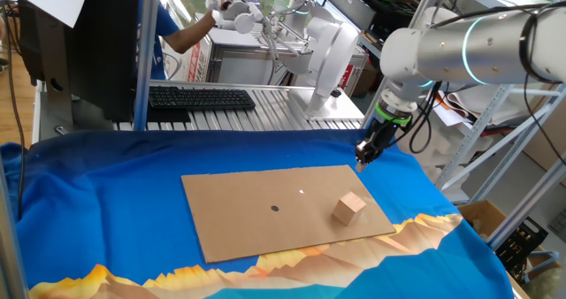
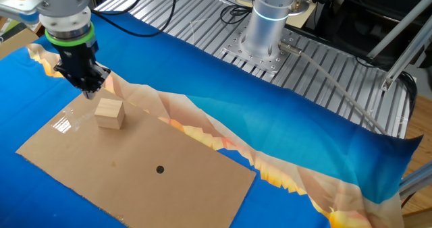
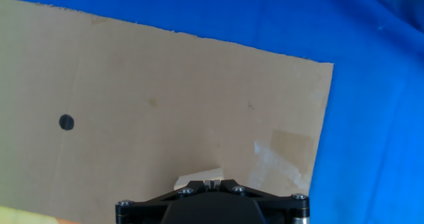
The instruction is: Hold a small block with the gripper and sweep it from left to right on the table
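Blue-draped desk (image 1: 106, 193) with cardboard sheet (image 1: 256, 215); small block (image 1: 349, 208) sits free near its edge. Gripper (image 1: 364, 157) hovers just beside it; its fingers are closed. Approach step; next we'd centre over block, descend, grasp.

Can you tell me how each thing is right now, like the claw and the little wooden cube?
Small tan wooden cube: resting on the cardboard, not held.
Black fingered gripper: above the cardboard's corner, holding nothing; shut.
Flat brown cardboard sheet: lying flat on the cloth.
Blue cloth-draped table: covered, cloth rumpled.
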Robot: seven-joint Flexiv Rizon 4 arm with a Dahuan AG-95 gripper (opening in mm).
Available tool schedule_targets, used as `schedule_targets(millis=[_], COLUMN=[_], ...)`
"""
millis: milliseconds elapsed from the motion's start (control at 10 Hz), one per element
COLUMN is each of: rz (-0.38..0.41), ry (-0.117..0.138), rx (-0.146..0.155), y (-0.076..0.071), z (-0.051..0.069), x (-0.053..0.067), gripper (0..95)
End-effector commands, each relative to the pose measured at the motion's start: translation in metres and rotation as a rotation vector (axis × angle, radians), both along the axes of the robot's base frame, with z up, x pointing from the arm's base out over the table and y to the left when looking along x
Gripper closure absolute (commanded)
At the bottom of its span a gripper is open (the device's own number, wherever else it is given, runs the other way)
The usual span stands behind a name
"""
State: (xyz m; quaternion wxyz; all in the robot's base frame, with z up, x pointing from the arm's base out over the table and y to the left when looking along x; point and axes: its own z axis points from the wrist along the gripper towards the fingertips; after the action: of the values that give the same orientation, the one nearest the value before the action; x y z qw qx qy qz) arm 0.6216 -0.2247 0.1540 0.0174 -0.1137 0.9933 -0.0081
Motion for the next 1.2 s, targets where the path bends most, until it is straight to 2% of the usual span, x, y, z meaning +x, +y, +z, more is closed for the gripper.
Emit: schedule_targets(millis=[100,200,300,600,1200], rz=[-0.007,-0.009,-0.015,-0.027,-0.029], ry=[0.001,-0.01,-0.01,-0.006,-0.03], rx=[-0.001,0.004,0.004,-0.027,-0.019], y=[0.0003,0.001,0.001,0.001,0.001], z=[-0.0003,0.0003,0.0003,0.0003,0.0003], x=[-0.0011,-0.0012,-0.0012,-0.0012,-0.0012], gripper=[95.0,95.0,95.0,95.0,95.0])
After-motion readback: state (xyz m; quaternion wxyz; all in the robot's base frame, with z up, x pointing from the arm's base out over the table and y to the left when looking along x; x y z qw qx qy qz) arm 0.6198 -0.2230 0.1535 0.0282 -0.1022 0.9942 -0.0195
